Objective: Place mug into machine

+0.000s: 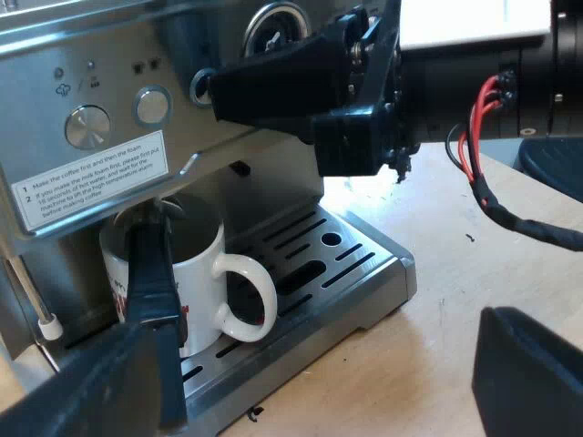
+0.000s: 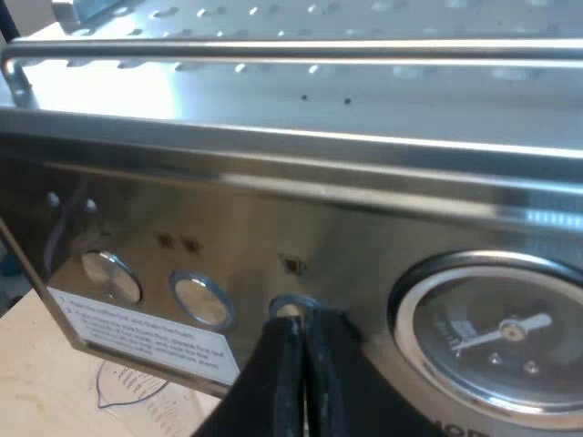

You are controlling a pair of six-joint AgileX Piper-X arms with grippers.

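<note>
A white mug (image 1: pixel 196 273) with red print stands upright on the slotted drip tray (image 1: pixel 355 273) of the espresso machine (image 1: pixel 109 55), under the brew head. The holder's dark handle (image 1: pixel 150 291) reaches out in front of the mug. My left gripper (image 1: pixel 319 382) is open, its fingers spread wide and a little way back from the tray, with nothing between them. My right gripper (image 2: pixel 299 323) is shut, its tips against a small round button (image 2: pixel 287 308) on the machine's front panel; seen from the left wrist, the right gripper (image 1: pixel 223 91) is at that same button.
The front panel carries a knob (image 1: pixel 88 126), another round button (image 1: pixel 152 106), a white instruction label (image 1: pixel 96 177) and a pressure gauge (image 2: pixel 496 337). The steam wand (image 1: pixel 36 305) hangs beside the mug. Bare wooden table (image 1: pixel 455 273) lies beyond the tray.
</note>
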